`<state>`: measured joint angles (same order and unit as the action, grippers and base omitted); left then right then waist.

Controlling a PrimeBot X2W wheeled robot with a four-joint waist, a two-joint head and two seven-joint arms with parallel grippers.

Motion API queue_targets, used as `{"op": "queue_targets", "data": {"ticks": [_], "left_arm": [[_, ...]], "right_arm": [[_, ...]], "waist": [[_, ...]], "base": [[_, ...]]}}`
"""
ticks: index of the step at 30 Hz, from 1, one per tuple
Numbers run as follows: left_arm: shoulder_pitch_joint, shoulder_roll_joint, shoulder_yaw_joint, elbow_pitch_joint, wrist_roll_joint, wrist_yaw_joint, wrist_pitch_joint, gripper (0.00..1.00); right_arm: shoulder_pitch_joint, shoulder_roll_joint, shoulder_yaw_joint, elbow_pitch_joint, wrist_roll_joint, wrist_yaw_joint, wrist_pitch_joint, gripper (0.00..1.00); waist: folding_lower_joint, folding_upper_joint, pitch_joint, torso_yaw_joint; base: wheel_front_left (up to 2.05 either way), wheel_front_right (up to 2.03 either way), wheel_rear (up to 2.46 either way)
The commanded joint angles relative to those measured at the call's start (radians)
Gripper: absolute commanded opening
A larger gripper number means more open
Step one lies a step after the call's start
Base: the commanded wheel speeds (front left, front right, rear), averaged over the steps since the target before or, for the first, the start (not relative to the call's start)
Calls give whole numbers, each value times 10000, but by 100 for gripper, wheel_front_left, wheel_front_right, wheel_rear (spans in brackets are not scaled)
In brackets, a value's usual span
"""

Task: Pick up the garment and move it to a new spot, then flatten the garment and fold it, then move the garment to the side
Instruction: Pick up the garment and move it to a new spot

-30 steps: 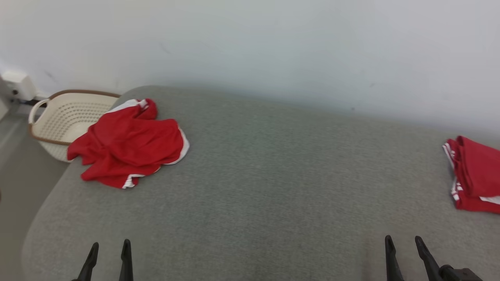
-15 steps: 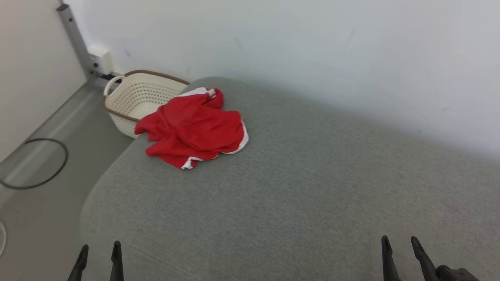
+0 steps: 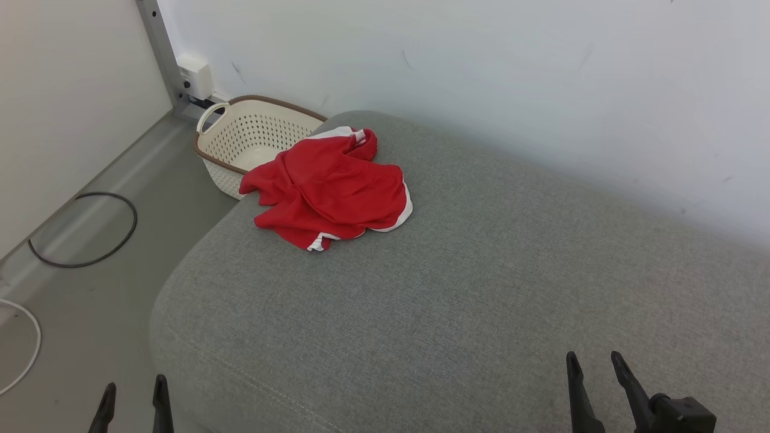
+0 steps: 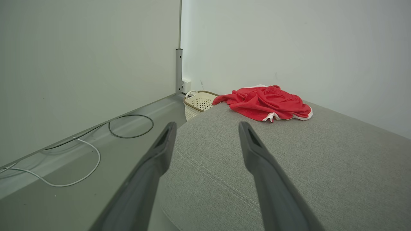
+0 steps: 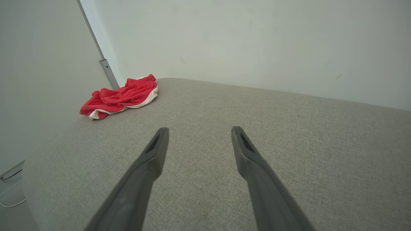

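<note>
A crumpled red garment with white trim lies near the far left corner of the grey cushioned surface; it also appears as the red garment and the red garment in the wrist views. My left gripper is open at the bottom left, hanging over the floor just off the surface's near corner, far from the cloth. My right gripper is open at the bottom right above the surface, empty. The left gripper and right gripper each show spread fingers with nothing between them.
A cream perforated basket with a brown rim stands on the floor against the surface's far left end, right behind the garment. A black cable loop and a white cable lie on the floor. A white wall runs behind.
The whole head view has swung to the left, so the camera has moved: floor, cables and corner post came in, the folded red pile at right left the view. The garment lies unchanged.
</note>
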<state>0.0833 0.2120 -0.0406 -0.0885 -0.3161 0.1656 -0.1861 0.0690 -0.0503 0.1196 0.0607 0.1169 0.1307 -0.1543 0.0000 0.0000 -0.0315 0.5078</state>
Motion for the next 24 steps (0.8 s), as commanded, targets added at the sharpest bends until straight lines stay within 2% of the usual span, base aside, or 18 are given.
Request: {"op": "queue_targets", "data": {"ticks": [1, 7, 12, 17, 24], "left_arm": [[213, 42, 54, -21, -42, 22, -56, 100], [57, -29, 60, 53, -168, 68, -73, 100], [-508, 112, -84, 220, -258, -160, 107, 100], [-1430, 453, 139, 698, -528, -515, 101, 100], [-3394, 971, 564, 1363, -1102, -935, 402, 100]], "right_arm": [[-57, 6, 29, 69, -24, 2, -17, 100], [-65, 6, 43, 101, -21, 2, -42, 100], [186, 5, 8, 58, 92, 2, -89, 100], [69, 5, 290, -37, 27, 2, 15, 100], [-686, 2, 947, -228, -209, 2, 196, 100]], "waist": [[0, 0, -6, -7], [0, 0, -30, -30], [0, 0, -113, -99], [0, 0, 53, -728], [0, 0, 786, -2019]], "base": [[0, 0, 0], [0, 0, 0], [0, 0, 0], [0, 0, 0], [0, 0, 0]]}}
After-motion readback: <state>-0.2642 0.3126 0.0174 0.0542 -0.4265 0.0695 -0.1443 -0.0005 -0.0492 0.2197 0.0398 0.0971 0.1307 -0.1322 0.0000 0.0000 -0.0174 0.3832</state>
